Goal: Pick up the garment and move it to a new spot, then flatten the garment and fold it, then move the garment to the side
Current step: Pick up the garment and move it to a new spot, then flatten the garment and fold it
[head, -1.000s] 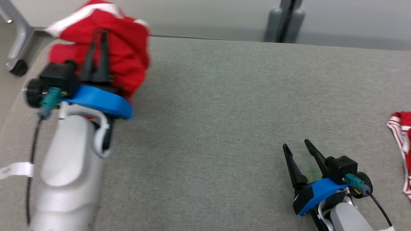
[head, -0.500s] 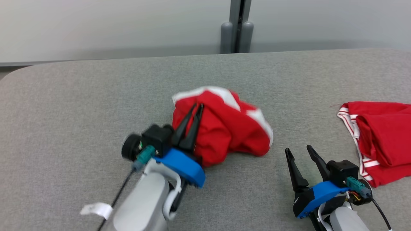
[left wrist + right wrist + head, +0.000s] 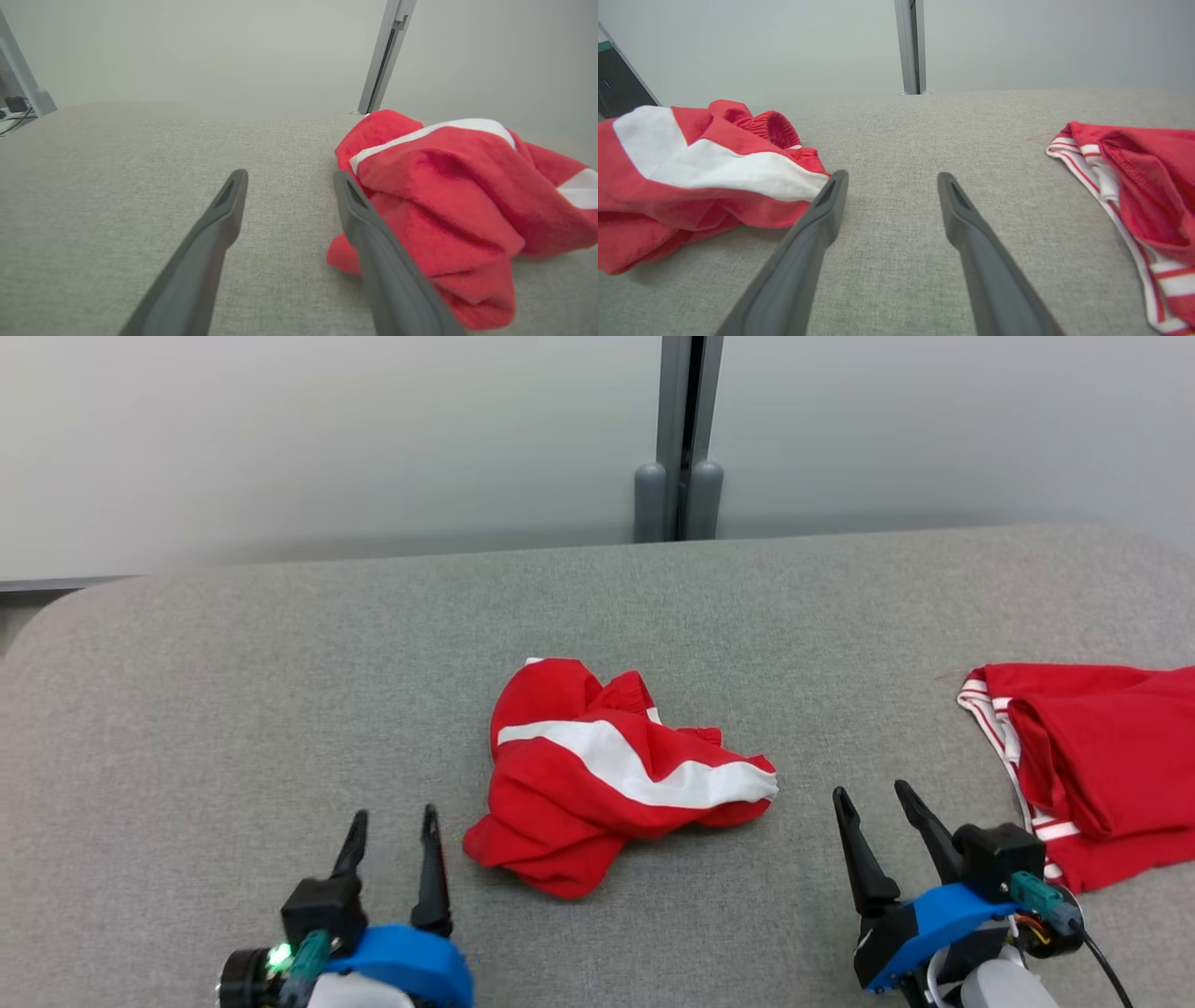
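Head view, garment [image 3: 607, 775]: red, crumpled in a heap in the middle of the grey table [image 3: 280, 691], and nothing holds it!
Head view, long axis: it runs roughly left to right across the table; the white band slants from the heap's left side down toward its right tip.
Head view, left tool [image 3: 394, 817]: fingers spread wide and empty, just beside the heap's near-left corner, pointing away from the robot.
Head view, right tool [image 3: 872, 791]: fingers apart and empty, near the heap's right tip.
Head view, second red garment [image 3: 1102, 756]: it lies at the table's right edge, well apart from the heap, striped trim facing the middle.
Left wrist view, left tool [image 3: 290, 173]: parted, bare table between the fingers; the garment [image 3: 444, 200] bulges beside the right finger, contact unclear.
Right wrist view, right tool [image 3: 892, 174]: gaping over bare table.
Right wrist view, garment [image 3: 691, 177]: left of the fingers, gathered elastic edge on its far side.
Right wrist view, second red garment [image 3: 1148, 186]: off to the right.
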{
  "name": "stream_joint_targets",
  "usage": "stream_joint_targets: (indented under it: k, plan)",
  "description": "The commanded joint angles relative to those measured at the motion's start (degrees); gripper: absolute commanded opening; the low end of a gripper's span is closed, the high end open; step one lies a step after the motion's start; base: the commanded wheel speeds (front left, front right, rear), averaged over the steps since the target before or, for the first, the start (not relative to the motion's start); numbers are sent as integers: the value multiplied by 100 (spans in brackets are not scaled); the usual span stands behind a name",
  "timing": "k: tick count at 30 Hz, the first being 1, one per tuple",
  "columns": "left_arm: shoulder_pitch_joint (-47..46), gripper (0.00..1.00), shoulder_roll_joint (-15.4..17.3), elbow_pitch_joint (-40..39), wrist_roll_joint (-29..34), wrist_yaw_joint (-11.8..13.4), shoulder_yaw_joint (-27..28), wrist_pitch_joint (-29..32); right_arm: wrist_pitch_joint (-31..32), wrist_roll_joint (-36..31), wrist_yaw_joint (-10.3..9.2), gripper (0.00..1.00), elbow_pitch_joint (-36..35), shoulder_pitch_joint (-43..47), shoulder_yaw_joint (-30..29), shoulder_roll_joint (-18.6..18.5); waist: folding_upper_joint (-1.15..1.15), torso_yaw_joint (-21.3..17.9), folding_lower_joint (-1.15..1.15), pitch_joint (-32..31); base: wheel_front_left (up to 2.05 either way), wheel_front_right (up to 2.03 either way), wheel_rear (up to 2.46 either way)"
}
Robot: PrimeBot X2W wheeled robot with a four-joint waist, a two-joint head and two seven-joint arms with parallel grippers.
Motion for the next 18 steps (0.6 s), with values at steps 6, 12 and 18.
stream_joint_targets:
  k: [6,12,18]
  plan:
    - [709,100,-1,-408,470,-95,612,-24,1,70,0,100,46,331,15,21,0,62,1,-340,0,0,0]
    - [1020,100,-44,-566,555,-264,737,-24,1,170,0,100,60,429,71,20,0,101,1,-425,0,0,0]
    - [886,100,-47,-579,427,-249,623,-24,1,180,0,100,30,399,101,20,0,67,1,-384,0,0,0]
